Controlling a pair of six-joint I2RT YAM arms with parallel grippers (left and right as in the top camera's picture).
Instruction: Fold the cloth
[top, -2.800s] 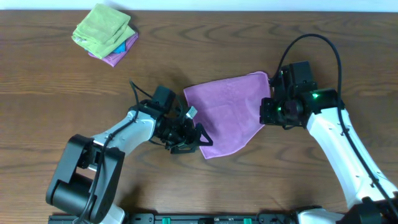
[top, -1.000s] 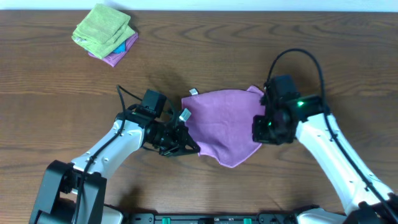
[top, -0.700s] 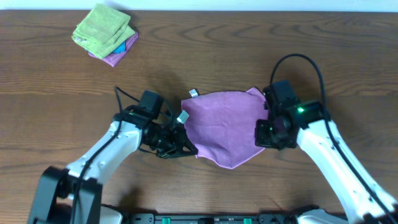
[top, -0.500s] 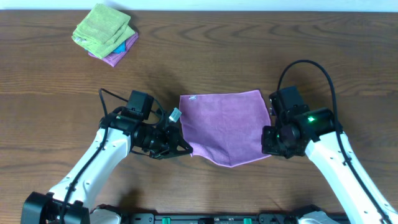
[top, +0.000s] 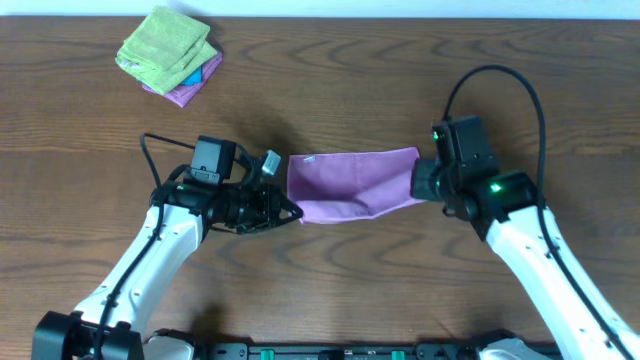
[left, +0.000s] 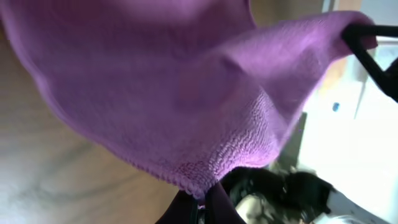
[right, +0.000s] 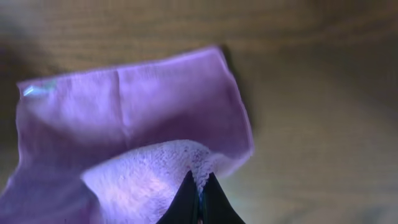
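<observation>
With the left gripper (top: 288, 212) and right gripper (top: 421, 186) each pinching the purple cloth (top: 350, 178), we should lower both corners evenly onto its upper edge.

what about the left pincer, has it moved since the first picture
Yes. The left pincer, gripping the purple cloth, has shifted left and slightly up-frame, toward the folded stack.

A dark brown wooden table (top: 400, 80) with a long running grain carries two things. A purple cloth (top: 350, 180) stretches between the left gripper (top: 296, 212) and the right gripper (top: 418, 186), its far part lying on the wood, its near edge pinched up at both ends. Well beyond the left gripper, off to its outer side, sits a pile of folded cloths (top: 168, 52), green on top, blue and purple beneath
</observation>
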